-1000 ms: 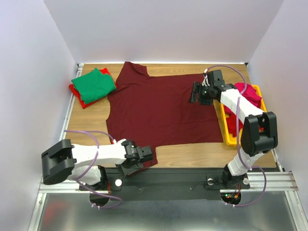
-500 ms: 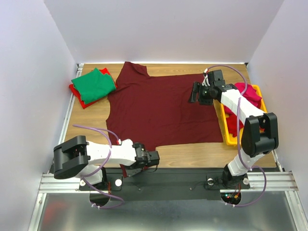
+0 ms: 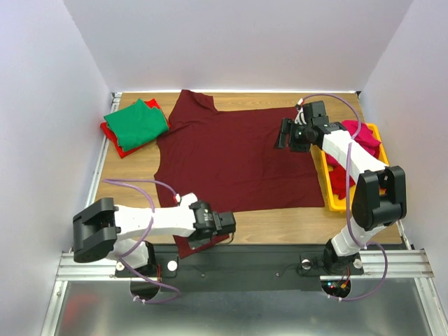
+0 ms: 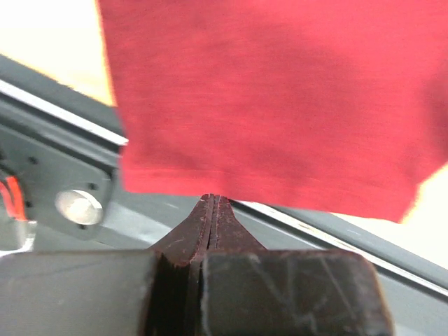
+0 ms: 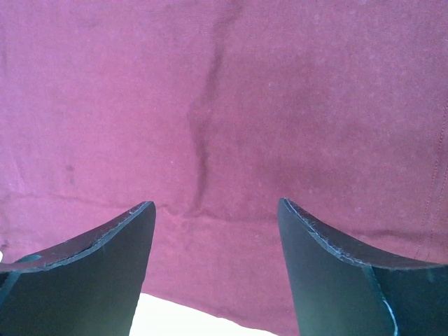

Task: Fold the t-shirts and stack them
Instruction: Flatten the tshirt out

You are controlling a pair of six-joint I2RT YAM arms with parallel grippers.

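The dark maroon t-shirt (image 3: 231,157) lies spread flat across the middle of the table. One sleeve droops over the near edge. My left gripper (image 3: 224,225) is down at that sleeve, and in the left wrist view its jaws (image 4: 212,198) are pressed together right at the hem of the cloth (image 4: 266,91). My right gripper (image 3: 282,134) hovers open over the shirt's far right part. The maroon cloth (image 5: 210,105) fills the view between its spread fingers (image 5: 112,238), close to the cloth's edge.
A folded green shirt (image 3: 136,122) lies on a red one (image 3: 112,134) at the far left corner. A yellow tray (image 3: 336,203) along the right edge holds bright pink cloth (image 3: 360,136). A black metal rail (image 3: 266,255) runs along the table's near edge.
My left gripper has moved slightly at the hanging sleeve, and its jaws have shut at the hem. The right arm has stayed still and open.
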